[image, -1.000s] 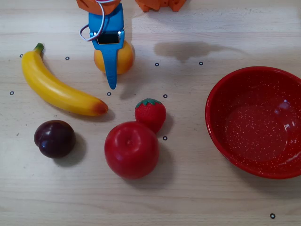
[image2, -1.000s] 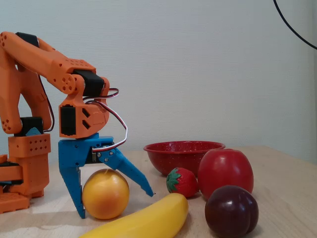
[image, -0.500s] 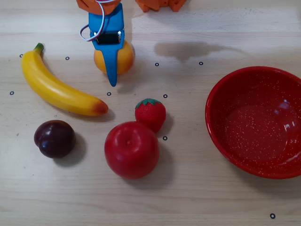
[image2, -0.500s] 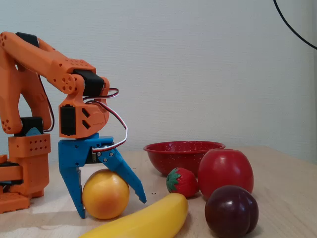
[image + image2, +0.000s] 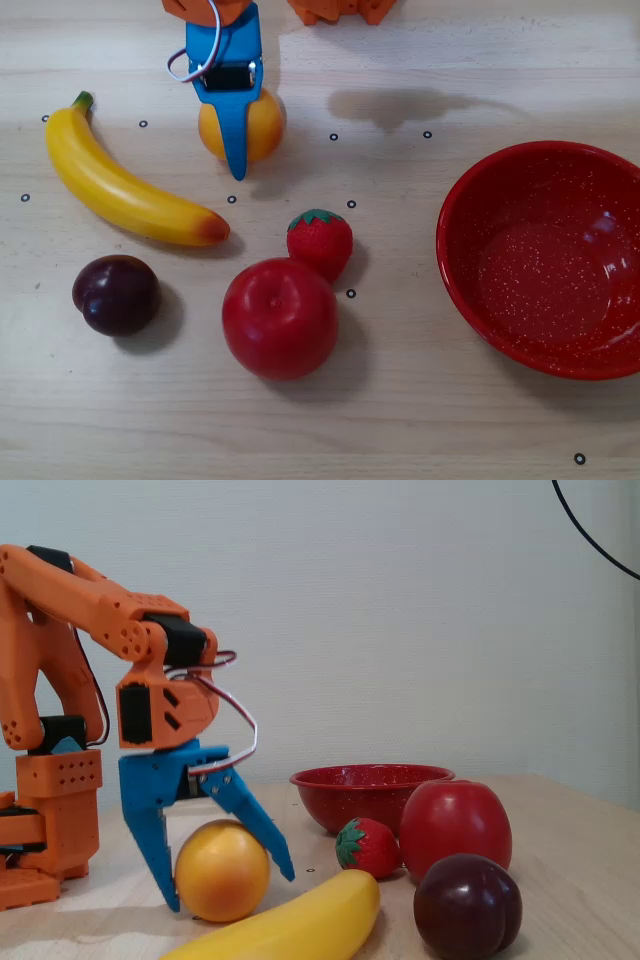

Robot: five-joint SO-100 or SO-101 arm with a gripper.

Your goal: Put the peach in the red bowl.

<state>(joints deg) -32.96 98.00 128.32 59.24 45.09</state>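
Observation:
The peach point(image 5: 264, 125) is a round yellow-orange fruit on the wooden table at the top of the overhead view, and it also shows in the fixed view point(image 5: 222, 872). My gripper point(image 5: 235, 137) has blue fingers and hangs over the peach. In the fixed view the gripper point(image 5: 225, 888) is open, with one finger down on each side of the peach, which rests on the table. The red bowl point(image 5: 470, 215) with white speckles stands empty at the right of the overhead view, and it is behind the fruits in the fixed view point(image 5: 340, 790).
A banana point(image 5: 125, 190) lies left of the peach. A strawberry point(image 5: 320, 242), a big red apple point(image 5: 280, 318) and a dark plum point(image 5: 116, 294) lie between the peach and the table's near edge. The orange arm base point(image 5: 45, 810) stands at the top edge of the overhead view.

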